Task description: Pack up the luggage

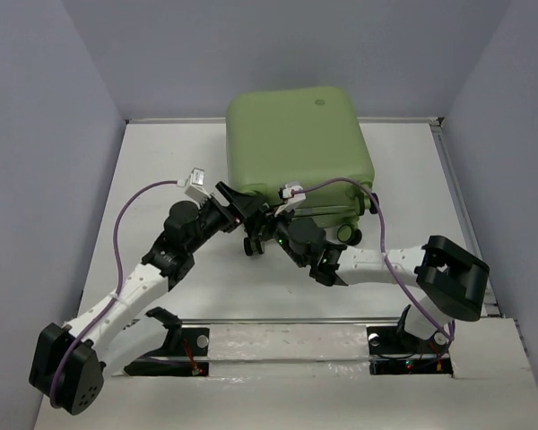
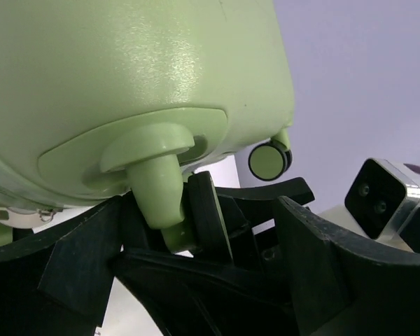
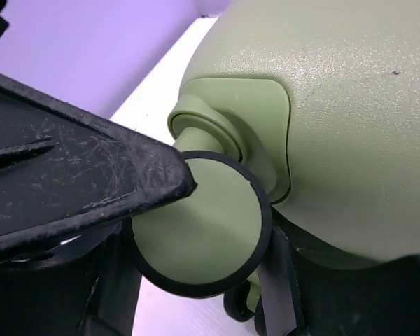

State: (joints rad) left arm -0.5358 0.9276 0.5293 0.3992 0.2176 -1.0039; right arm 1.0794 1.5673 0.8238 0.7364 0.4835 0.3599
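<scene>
The luggage (image 1: 298, 143) is a light-green hard-shell suitcase lying closed and flat at the table's far middle, with its emblem on top and its wheels toward me. My left gripper (image 1: 240, 208) is at its near left corner. In the left wrist view its jaws (image 2: 196, 234) stand wide apart around a caster wheel (image 2: 208, 210) and its green stem. My right gripper (image 1: 271, 231) is just beside it. In the right wrist view its fingers (image 3: 91, 182) press on a green-and-black caster wheel (image 3: 203, 227), and the suitcase shell (image 3: 350, 105) fills the upper right.
A second caster wheel (image 2: 269, 159) shows further along the suitcase's edge, also in the top view (image 1: 347, 233). The right arm's metal block (image 2: 381, 196) is close to my left gripper. Grey walls surround the white table (image 1: 161, 179). Purple cables loop over both arms.
</scene>
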